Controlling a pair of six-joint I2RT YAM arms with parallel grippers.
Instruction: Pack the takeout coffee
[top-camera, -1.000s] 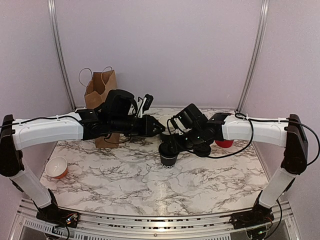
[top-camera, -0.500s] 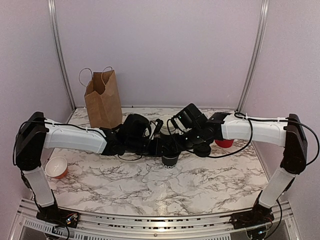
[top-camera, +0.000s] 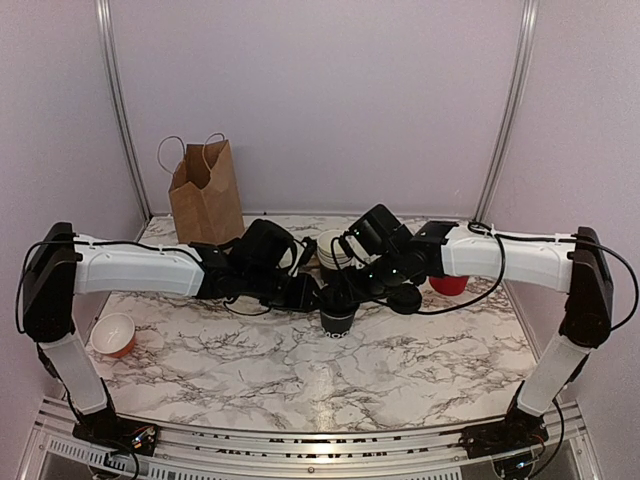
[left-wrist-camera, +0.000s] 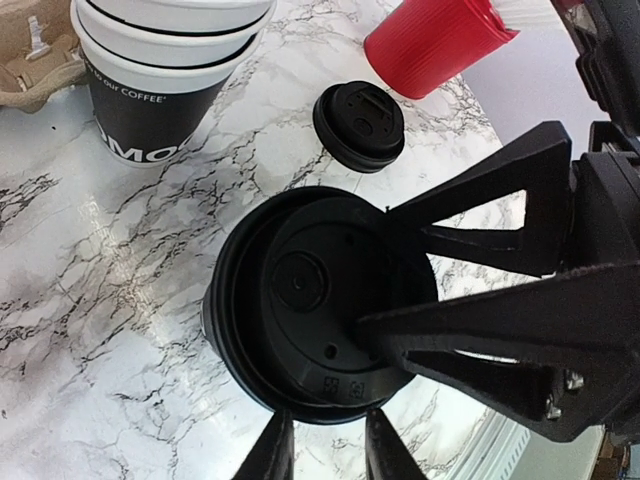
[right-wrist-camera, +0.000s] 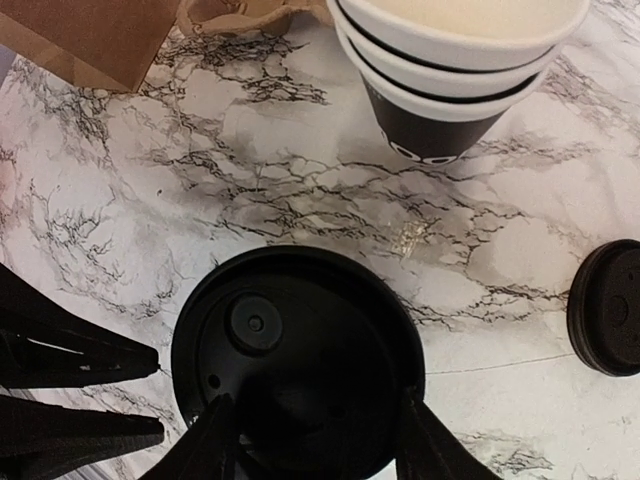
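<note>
Both grippers met at the lidded coffee cup (top-camera: 337, 312) mid-table: right gripper (right-wrist-camera: 312, 440) straddled its lid, apparently steadying it, while left gripper (left-wrist-camera: 322, 452), fingers nearly together, grasped nothing.

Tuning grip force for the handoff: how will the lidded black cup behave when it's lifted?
The takeout coffee is a paper cup, so its wall will likely dent under a hard squeeze. The lid looks plastic and smooth, so jaws bearing on its rim, as the right gripper seems to, may slip or pop it off. It is narrow and upright, so a sideways nudge from the left gripper could tip it.
</note>
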